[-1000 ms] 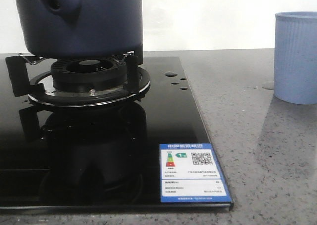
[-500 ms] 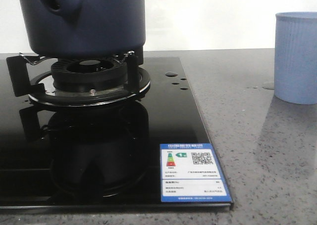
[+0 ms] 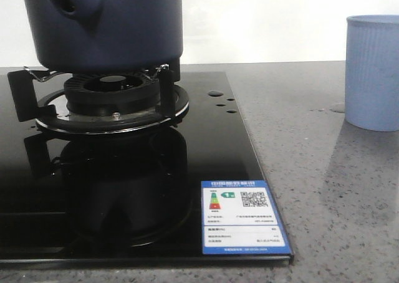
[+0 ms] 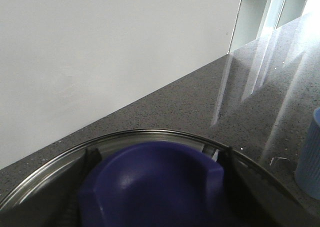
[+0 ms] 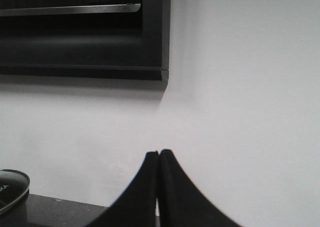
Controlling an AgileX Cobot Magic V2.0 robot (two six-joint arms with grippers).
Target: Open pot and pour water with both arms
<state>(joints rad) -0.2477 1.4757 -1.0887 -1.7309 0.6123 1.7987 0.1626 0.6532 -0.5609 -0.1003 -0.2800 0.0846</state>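
Observation:
The dark navy pot (image 3: 118, 27) stands on the burner grate (image 3: 112, 102) at the back left of the front view, its handle stub with a hole (image 3: 70, 4) facing me. Its top is cut off there. In the left wrist view my left gripper (image 4: 157, 154) is shut on the lid's blue knob (image 4: 155, 184), a dark finger (image 4: 89, 159) pressed on each side, with the glass lid's metal rim (image 4: 150, 133) curving behind. My right gripper (image 5: 159, 154) is shut on nothing, held up in front of a white wall. Neither gripper shows in the front view.
The black glass stove top (image 3: 206, 146) carries a blue energy label (image 3: 243, 217) near its front right corner. A light blue ribbed cup (image 3: 373, 71) stands on the grey counter to the right, also seen as the cup (image 4: 310, 157). A dark frame (image 5: 85, 32) hangs on the wall.
The pot has shifted slightly to the right on the grate compared with one second ago. It has stayed put over the last half second.

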